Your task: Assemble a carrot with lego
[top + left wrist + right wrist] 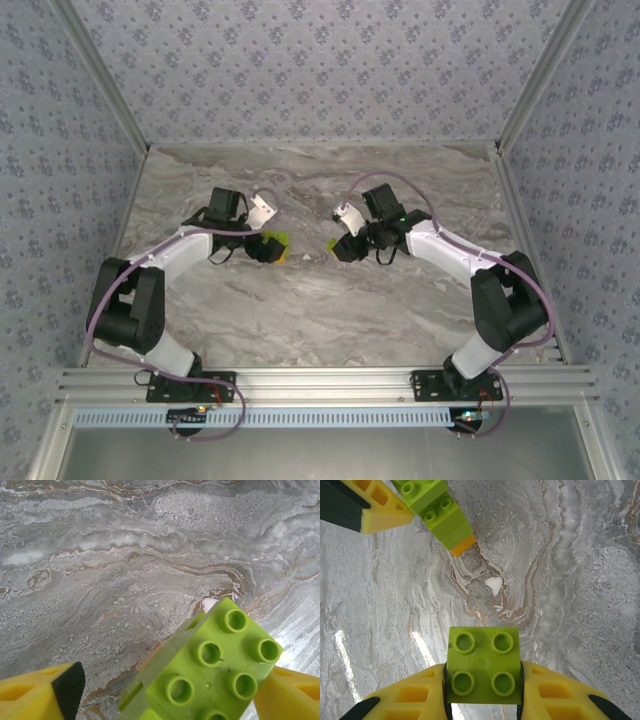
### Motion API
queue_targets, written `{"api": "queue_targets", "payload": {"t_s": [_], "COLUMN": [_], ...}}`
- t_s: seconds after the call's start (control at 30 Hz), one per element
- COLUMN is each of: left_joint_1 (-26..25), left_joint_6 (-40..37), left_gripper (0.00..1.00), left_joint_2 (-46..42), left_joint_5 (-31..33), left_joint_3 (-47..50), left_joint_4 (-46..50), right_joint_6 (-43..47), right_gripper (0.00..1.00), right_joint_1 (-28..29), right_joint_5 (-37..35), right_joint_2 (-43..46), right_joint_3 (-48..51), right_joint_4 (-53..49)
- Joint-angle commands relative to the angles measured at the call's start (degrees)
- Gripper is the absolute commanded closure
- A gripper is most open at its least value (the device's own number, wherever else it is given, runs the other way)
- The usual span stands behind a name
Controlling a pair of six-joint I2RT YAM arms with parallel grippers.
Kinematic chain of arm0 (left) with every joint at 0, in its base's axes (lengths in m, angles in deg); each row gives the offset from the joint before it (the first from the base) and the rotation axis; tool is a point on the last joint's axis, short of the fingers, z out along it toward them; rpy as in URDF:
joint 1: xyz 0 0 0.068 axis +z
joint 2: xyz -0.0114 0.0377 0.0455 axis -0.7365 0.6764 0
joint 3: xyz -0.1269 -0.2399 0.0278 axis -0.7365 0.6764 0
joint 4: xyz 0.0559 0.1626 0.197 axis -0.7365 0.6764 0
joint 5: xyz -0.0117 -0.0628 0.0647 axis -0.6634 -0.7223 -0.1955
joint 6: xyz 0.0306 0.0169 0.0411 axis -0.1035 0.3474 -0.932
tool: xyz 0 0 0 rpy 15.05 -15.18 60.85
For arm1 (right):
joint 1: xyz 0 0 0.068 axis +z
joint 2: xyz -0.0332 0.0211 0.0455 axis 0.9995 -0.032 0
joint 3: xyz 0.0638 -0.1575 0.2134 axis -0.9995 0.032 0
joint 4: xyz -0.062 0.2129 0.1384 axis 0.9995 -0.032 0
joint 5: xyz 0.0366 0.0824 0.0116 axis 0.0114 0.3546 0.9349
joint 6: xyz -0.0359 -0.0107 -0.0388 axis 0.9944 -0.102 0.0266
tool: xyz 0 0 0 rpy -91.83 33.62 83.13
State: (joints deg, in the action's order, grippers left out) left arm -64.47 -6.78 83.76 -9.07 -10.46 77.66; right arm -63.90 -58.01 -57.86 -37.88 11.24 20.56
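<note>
The right end effector (482, 682) is clamped on a lime-green four-stud plastic lego brick (483, 664), seen against the grey marbled surface (560, 605). At eleven o'clock in its wrist view lies the carrot (440, 512), a small stack of lime-green plastic bricks ending in an orange brick (464, 545). The left end effector (170, 695) stands apart around that carrot, which touches the yellow finger (292, 692) at four o'clock, while a gap separates it from the black-padded finger (47, 695) at eight o'clock.

carrot (210, 670) | cut off | bottom edge, left wrist view
</note>
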Motion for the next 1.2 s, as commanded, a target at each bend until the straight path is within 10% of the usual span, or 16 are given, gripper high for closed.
{"api": "queue_targets", "payload": {"t_s": [0.0,0.7,1.17], "left_joint_1": [-0.28,-1.51,-1.86], "left_joint_6": [-1.01,-3.76,-4.73], "left_gripper": [0.21,0.14,0.29], "left_joint_2": [0.72,5.27,5.74], "left_joint_5": [-0.45,-2.75,-3.73], "left_joint_3": [-2.2,-7.34,-8.05], "left_joint_4": [2.25,8.2,9.9], "right_joint_6": [1.03,1.05,1.04], "right_gripper": [0.75,0.76,0.76], "right_joint_1": [0.03,0.07,-0.07], "right_joint_5": [-0.42,-0.3,-0.55], "right_joint_2": [0.15,-0.4,0.25], "right_joint_3": [-1.75,-2.17,-1.39], "right_joint_4": [-1.35,-1.6,-1.36]}}
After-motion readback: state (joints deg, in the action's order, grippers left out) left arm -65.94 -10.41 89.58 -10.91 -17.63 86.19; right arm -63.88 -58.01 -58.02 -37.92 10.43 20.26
